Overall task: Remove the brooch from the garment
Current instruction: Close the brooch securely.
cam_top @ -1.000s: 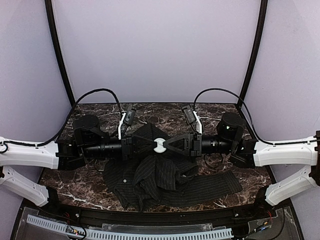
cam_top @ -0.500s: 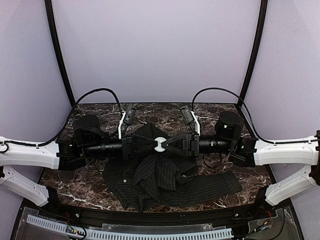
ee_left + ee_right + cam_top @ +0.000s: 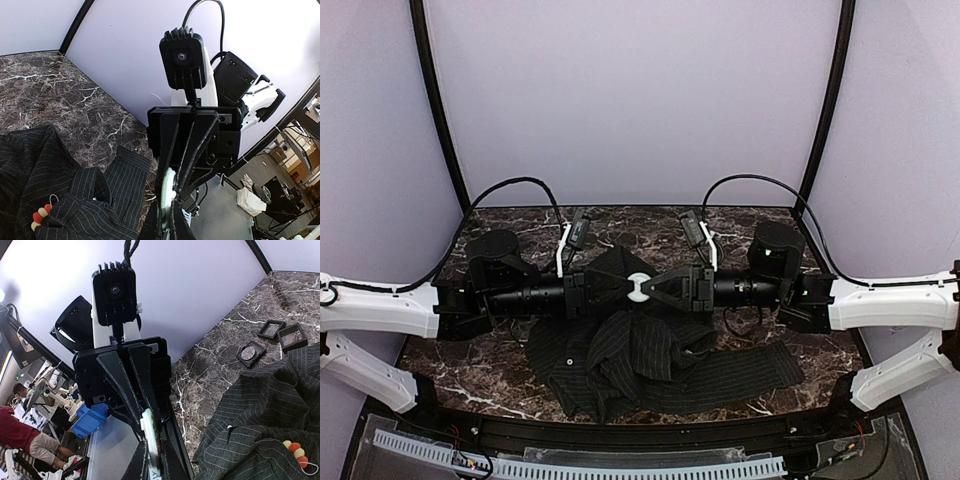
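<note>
The brooch [image 3: 639,287] shows as a small white round disc held in the air above the dark pinstriped garment [image 3: 650,355]. My left gripper [image 3: 628,288] comes from the left and is shut on its edge. My right gripper [image 3: 652,288] meets it tip to tip from the right and is shut on the same disc. In the left wrist view the brooch [image 3: 168,195] is edge-on between the left gripper [image 3: 169,224] and the other arm's fingers. The right wrist view shows the brooch [image 3: 151,440] the same way in the right gripper [image 3: 152,466]. Whether it is still pinned to the cloth is hidden.
A short string of orange, red and white beads [image 3: 296,452] lies on the garment [image 3: 270,405]. Three small square black boxes [image 3: 250,353] sit on the marble table [image 3: 210,365] behind the cloth. A purple wall closes the back, and a black rail runs along the near edge [image 3: 620,432].
The right arm has edged a little to the left, closing up on the left gripper. The brooch, the garment and the left arm have stayed in place.
</note>
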Controlling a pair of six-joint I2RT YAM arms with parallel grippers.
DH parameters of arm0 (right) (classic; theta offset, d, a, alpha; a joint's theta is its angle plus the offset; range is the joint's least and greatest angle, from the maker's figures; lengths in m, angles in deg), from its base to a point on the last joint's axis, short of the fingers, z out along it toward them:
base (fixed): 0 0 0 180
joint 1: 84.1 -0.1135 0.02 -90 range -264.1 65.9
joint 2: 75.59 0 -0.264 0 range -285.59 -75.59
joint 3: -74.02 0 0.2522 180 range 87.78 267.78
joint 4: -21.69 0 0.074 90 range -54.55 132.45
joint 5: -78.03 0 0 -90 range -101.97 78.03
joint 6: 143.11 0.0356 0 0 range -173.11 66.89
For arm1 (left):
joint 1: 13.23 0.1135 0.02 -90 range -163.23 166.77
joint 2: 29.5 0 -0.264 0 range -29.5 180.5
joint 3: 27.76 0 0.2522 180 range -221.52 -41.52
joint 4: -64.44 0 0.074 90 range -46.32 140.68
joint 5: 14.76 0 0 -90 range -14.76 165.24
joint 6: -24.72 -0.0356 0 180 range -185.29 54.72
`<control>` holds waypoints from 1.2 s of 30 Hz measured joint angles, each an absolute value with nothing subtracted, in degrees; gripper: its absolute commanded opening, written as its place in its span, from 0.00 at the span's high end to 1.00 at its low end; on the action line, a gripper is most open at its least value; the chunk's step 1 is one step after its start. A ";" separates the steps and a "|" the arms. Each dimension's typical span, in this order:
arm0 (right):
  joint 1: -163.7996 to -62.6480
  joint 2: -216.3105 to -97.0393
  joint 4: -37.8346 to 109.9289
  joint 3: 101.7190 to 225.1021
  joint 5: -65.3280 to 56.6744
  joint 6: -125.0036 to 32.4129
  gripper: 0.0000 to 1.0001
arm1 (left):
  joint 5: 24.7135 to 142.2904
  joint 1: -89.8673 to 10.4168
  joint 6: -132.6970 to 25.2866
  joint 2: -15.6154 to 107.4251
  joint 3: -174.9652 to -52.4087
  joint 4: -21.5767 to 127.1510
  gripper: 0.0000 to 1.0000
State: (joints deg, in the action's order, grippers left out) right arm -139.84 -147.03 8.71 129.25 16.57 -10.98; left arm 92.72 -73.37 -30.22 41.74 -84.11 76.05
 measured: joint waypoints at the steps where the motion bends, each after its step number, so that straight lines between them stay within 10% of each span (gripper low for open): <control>1: -139.89 -147.03 9.06 129.36 16.22 -10.94 0.94 | 92.58 -73.28 -30.13 41.74 -84.11 76.00 0.99; 36: -141.61 -146.55 13.96 130.04 6.14 -3.40 0.98 | 89.94 -72.64 -28.29 42.83 -83.76 75.59 0.99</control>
